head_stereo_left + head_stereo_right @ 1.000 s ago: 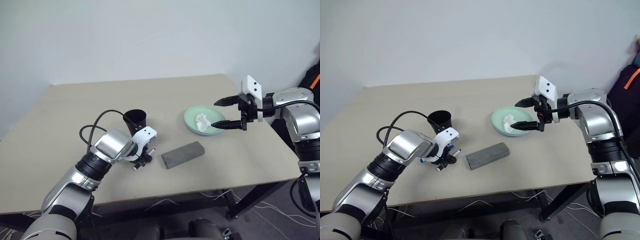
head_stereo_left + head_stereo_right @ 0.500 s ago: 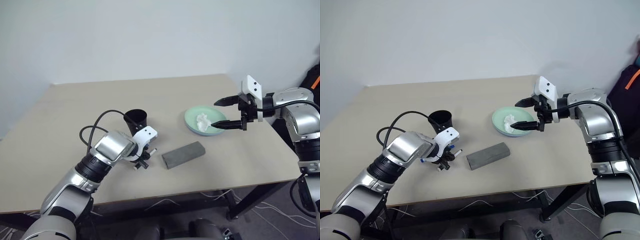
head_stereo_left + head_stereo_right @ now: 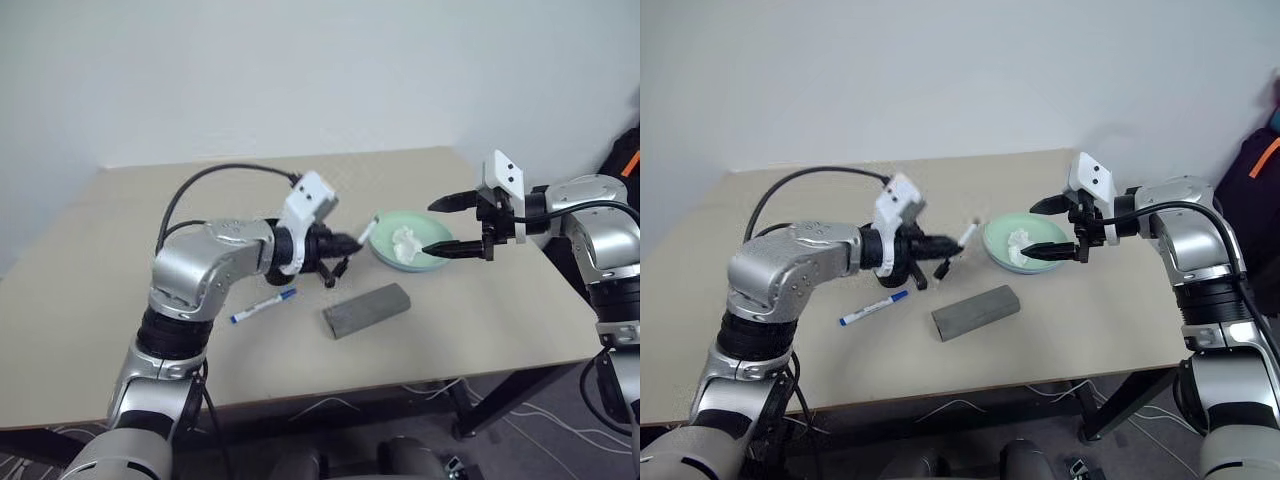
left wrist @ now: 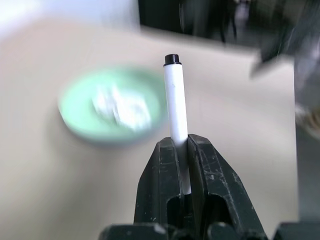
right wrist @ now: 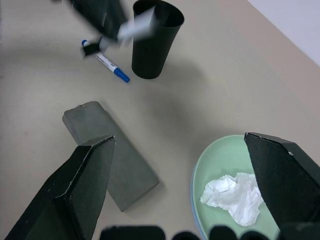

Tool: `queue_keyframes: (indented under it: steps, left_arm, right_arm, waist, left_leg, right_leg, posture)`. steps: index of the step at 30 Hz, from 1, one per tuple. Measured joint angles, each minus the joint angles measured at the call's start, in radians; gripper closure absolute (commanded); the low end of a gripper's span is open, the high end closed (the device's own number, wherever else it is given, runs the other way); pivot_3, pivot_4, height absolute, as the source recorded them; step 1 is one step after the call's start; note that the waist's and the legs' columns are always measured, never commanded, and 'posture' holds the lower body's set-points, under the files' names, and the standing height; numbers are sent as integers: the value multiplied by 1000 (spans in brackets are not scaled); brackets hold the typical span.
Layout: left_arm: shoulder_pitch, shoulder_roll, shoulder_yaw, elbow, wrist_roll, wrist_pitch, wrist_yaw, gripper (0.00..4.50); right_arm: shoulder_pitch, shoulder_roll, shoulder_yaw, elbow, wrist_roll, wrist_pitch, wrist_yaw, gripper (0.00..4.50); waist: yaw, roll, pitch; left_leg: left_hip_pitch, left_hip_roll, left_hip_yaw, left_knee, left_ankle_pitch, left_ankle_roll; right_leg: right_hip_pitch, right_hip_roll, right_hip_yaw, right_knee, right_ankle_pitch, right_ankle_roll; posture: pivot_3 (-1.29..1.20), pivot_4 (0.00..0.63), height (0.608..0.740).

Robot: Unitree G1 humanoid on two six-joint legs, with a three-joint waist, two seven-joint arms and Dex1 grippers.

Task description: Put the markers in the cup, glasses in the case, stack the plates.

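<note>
Left gripper: we recorded its two black fingers clamped narrow on the black-capped marker, gripped near one end of the white barrel. The free length ran straight out past the fingertips along the gripper's own line, black cap outermost. In the head views the gripper was raised above the table, roughly level, the marker's long axis aimed towards the mint green plate.

Right gripper: we recorded its fingers spread wide with nothing between them, held above the green plate's right rim and pointing left across it.

Blue-capped marker: lying flat on the table below the left forearm, well apart from both grippers, blue cap towards the case, its long axis slanting across the tabletop.

Cup: we saw it upright on the table in the right wrist view, the blue marker just beside its base, the left gripper with its marker at rim height beside it.

Case: grey, lid shut, flat on the table between the blue marker and the green plate.

Crumpled white tissue: in the green plate.
</note>
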Motion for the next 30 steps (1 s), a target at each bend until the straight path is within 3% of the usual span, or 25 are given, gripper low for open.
queue_keyframes:
  steps: [6, 13, 30]
  left_arm:
    - [37, -11, 64, 181, 132, -389, 94, 4476]
    - [56, -60, 155, 410, 222, -714, 220, 4476]
    - [176, -134, 168, 568, 253, -896, 279, 4476]
  right_arm:
    - [0, 1, 0, 0, 1, 0, -2, 0]
    - [0, 7, 0, 0, 1, 0, -6, 0]
    - [0, 9, 0, -3, 1, 5, -9, 0]
  waist:
    - [1, 0, 0]
    - [8, 0, 0]
    - [26, 0, 0]
  left_leg:
    - [0, 0, 0, 0, 0, 0]
    - [-1, -1, 0, 0, 0, 0]
    - [-1, -1, 0, 0, 0, 0]
  right_leg:
    - [0, 0, 0, 0, 0, 0]
    - [0, -1, 0, -1, 1, 1]
    - [0, 0, 0, 0, 1, 2]
  posture:
    - [0, 0, 727]
    - [0, 0, 727]
    - [0, 0, 727]
